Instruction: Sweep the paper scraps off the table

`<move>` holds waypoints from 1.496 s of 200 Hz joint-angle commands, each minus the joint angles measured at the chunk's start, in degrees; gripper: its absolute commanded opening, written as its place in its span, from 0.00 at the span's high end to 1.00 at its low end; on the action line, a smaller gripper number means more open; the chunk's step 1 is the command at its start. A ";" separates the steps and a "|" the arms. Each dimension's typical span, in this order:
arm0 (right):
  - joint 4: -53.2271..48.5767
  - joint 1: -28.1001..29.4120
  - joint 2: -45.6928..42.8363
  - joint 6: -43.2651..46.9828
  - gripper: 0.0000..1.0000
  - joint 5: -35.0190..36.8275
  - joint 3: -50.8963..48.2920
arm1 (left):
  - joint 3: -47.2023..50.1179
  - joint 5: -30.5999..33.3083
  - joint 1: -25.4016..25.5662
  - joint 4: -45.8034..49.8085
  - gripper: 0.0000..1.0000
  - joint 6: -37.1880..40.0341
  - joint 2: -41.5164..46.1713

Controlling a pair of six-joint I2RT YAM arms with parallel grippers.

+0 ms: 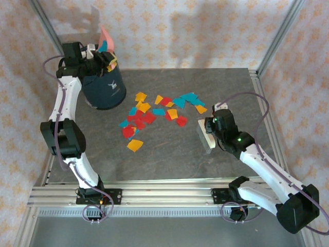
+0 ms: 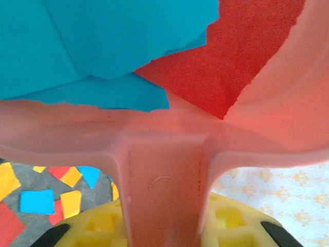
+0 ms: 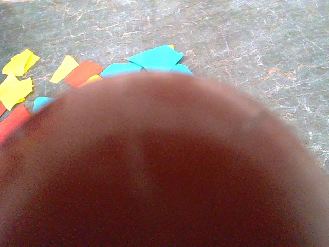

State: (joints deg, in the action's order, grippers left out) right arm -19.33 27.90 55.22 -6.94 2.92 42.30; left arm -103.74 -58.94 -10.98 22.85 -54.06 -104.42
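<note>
The left gripper (image 1: 91, 53) is clamped on the dustpan (image 1: 106, 37) handle, which runs up between its fingers. The pan is tipped steeply just above the gripper and over the bin (image 1: 105, 87) beneath it. A big teal scrap (image 2: 103, 46) and a red scrap (image 2: 241, 56) lie flat against the inside of the pan. They may cling there instead of sliding out. A harder shake could send them fluttering past the bin rim onto the table (image 1: 169, 159), since paper this light drifts easily. The pan and wrist hang close over the bin, so a careless swing down could knock it over and spill what is inside.

Most scraps (image 1: 149, 116) lie loose on the table, well away from the left gripper and just off the right gripper's (image 1: 213, 127) left. The job looks far from done.

The right gripper appears to be pinching the brush (image 1: 205, 136), though its fingers are hidden. In its wrist view a blurred brown shape, probably the brush handle, blocks the near ground. Bristle contact is therefore hard to judge. With too little pressure, thin pieces slip under the bristles. A fast stroke would flick them apart or off the far edge. Sweeping while the pan is away from the table would only push the pile around.
</note>
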 commanded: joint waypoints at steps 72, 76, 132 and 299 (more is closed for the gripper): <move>0.26 -0.39 -2.11 -1.27 1.00 -0.24 0.12 | 14.04 -2.86 -0.50 -33.47 1.00 -26.10 6.19; 0.27 -0.32 -2.18 -1.36 1.00 -0.21 0.06 | 14.58 -2.85 -0.47 -34.64 1.00 -27.25 6.21; 0.87 -0.39 -2.14 -1.32 1.00 -0.11 -0.47 | 19.33 -1.77 -0.47 -47.67 1.00 -38.74 6.10; 10.84 -0.44 -0.19 -7.29 1.00 -6.42 0.41 | 13.93 -0.12 0.20 -2.13 1.00 2.95 16.88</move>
State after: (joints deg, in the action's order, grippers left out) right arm -15.44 27.90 54.39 -10.87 -1.58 42.30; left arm -85.41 -60.62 -10.98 -2.92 -74.17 -91.07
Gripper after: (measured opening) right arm 0.220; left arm 0.248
